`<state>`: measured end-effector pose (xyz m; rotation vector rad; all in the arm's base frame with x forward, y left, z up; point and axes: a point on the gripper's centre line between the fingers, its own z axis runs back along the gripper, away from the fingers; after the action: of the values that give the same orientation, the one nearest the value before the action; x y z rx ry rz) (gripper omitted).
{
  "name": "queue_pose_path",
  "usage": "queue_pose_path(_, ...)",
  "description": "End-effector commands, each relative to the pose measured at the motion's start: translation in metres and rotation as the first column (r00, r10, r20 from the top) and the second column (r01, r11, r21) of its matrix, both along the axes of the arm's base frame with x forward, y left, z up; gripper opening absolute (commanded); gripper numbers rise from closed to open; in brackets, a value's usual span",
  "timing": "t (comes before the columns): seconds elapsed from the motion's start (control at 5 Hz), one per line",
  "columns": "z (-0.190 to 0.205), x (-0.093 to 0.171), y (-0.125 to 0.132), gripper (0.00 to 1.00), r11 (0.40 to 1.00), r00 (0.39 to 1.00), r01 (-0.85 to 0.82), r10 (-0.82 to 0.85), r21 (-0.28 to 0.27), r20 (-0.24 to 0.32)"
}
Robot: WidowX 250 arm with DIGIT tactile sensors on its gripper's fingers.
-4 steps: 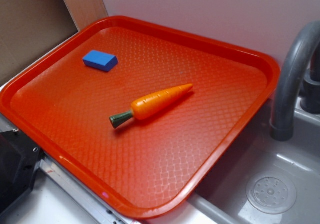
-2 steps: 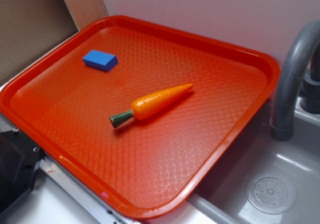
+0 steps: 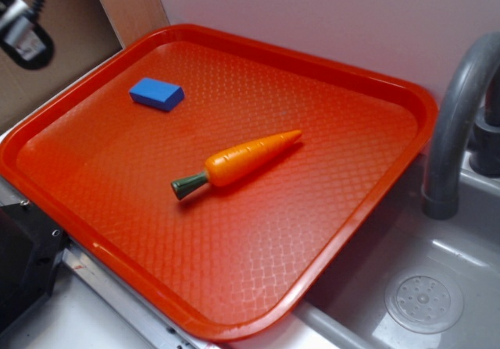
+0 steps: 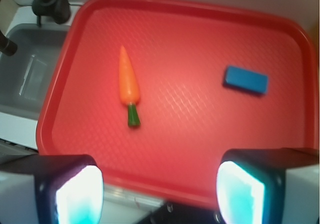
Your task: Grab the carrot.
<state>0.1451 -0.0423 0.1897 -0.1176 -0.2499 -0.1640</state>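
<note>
Closest to me in the wrist view are my own two fingers (image 4: pixel 75 191), spread wide with nothing between them, so my gripper (image 4: pixel 157 194) is released and empty, hanging over the near rim of the red tray (image 4: pixel 60 119). Past that rim, left of my centreline, lies the carrot (image 4: pixel 128 81), flat on the textured tray floor and well apart from my fingertips. Farther out and to the right sits the blue block (image 4: pixel 245 79), well clear of the carrot, and beyond the tray's left edge are the grey sink (image 4: pixel 30 68) and the dark faucet (image 4: pixel 47 3). In the exterior view only a bit of my arm (image 3: pixel 23 33) shows at the top left corner, while the carrot (image 3: pixel 238 162) rests near the tray's (image 3: pixel 234 329) middle. Its long axis runs almost straight away from me in the wrist view: the green stem stub (image 4: pixel 133 116) is the near end and the tapered point faces the far rim, tilted slightly left. I judge the main risk is my alignment. If I drop straight down I land on bare tray, since the carrot sits off to my left. If my fingers close along its length instead of across it, the glossy tapered body could squirt out or roll, and pinching near the thin tip would likely slip.
</note>
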Motion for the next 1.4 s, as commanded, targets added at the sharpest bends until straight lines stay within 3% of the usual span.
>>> queue_pose_path(0.0, -0.043, 0.044, -0.045, 1.0, 0.98, 0.98, 0.197, -0.197, 0.02, 0.036)
queue_pose_path(0.2, -0.076, 0.058, -0.067, 1.0, 0.963, 0.963, 0.269, -0.269, 0.015, 0.012)
queue_pose_path(0.4, -0.105, 0.065, -0.078, 1.0, 0.952, 0.954, 0.3, -0.298, 0.062, -0.036)
queue_pose_path(1.0, -0.151, 0.074, -0.072, 1.0, 0.941, 0.945, 0.313, -0.295, 0.128, -0.14)
queue_pose_path(1.2, -0.152, 0.076, -0.072, 0.47, 0.94, 0.945, 0.312, -0.293, 0.136, -0.144)
